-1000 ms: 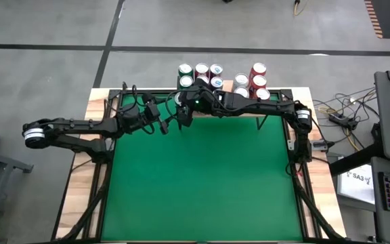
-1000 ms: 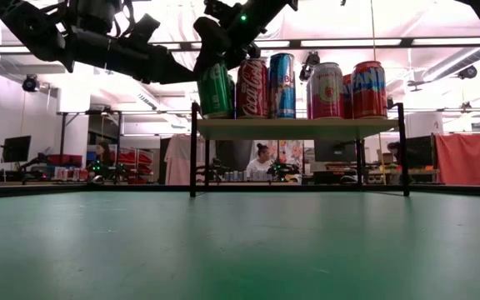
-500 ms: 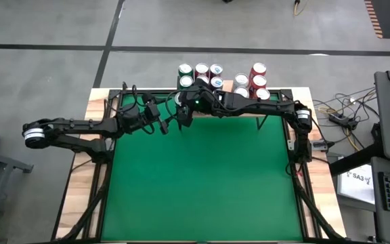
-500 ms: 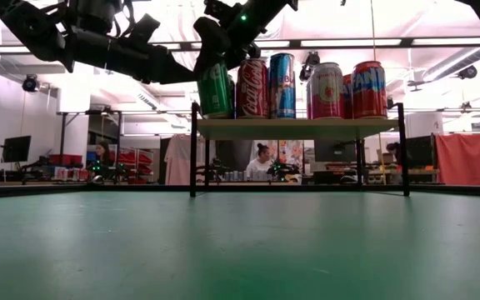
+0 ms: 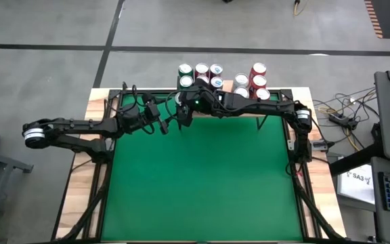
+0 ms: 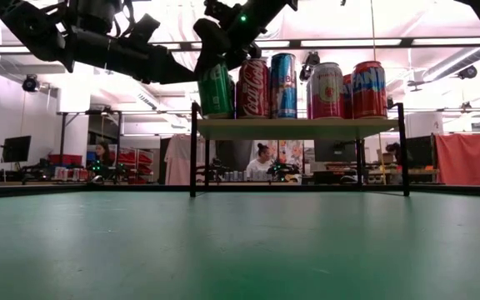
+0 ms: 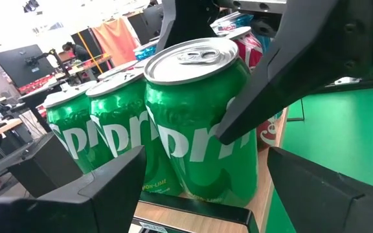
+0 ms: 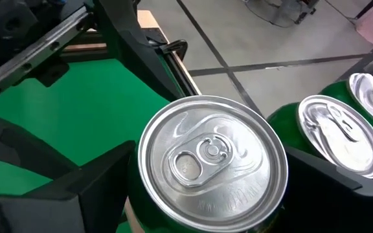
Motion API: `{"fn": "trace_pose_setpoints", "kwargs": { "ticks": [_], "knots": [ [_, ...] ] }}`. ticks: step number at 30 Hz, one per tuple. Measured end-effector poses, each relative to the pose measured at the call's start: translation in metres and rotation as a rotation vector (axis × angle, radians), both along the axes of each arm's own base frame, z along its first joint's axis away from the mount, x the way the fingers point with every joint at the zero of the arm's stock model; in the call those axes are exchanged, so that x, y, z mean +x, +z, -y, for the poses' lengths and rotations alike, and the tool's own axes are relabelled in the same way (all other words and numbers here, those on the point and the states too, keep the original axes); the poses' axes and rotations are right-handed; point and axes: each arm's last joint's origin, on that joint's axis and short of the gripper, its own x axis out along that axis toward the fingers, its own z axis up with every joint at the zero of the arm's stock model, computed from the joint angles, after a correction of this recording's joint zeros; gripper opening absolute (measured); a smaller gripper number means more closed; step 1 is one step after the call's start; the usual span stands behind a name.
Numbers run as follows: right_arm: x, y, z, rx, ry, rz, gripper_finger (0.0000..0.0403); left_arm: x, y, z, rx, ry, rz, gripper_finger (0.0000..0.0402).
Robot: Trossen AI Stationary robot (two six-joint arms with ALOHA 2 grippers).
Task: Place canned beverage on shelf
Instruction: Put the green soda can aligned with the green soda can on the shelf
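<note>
Can axis: you see the green can (image 7: 199, 129) standing upright, long axis vertical, pull-tab lid facing up, printed letters facing the left wrist camera.
Can look: green body with large white lettering, bright silver lid (image 8: 212, 155) with the tab unbroken; no dents that you can make out.
Can place: it stands on the shelf (image 6: 298, 127), at the left front corner of the light wooden board, just beside two more green cans (image 7: 83, 139) and a red can (image 6: 252, 87).
Other cans: a blue can (image 6: 282, 85) and red-and-white cans (image 6: 348, 90) stand farther right on the same board.
Right gripper (image 8: 199, 194): you find its fingers on either side of the green can, grasping it from above.
Left gripper (image 7: 199, 188): fingers spread wide and holding nothing, hovering just in front of the same can.
Table: green felt top (image 5: 195, 183) lies bare in front of the shelf.
Change: nothing differs from a second ago; both arms and every can sit where they were.
</note>
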Motion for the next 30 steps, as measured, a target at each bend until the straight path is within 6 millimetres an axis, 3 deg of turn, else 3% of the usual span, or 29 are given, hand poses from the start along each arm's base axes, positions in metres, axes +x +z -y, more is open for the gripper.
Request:
{"fn": "trace_pose_setpoints", "kwargs": {
  "ticks": [30],
  "knots": [
    [0.0005, 0.001, 0.0004, 0.013, -0.014, 0.023, 0.0327, 0.0005, 0.0025, -0.0001, -0.012, 0.0, 0.023, 0.0305]
  ]
}}
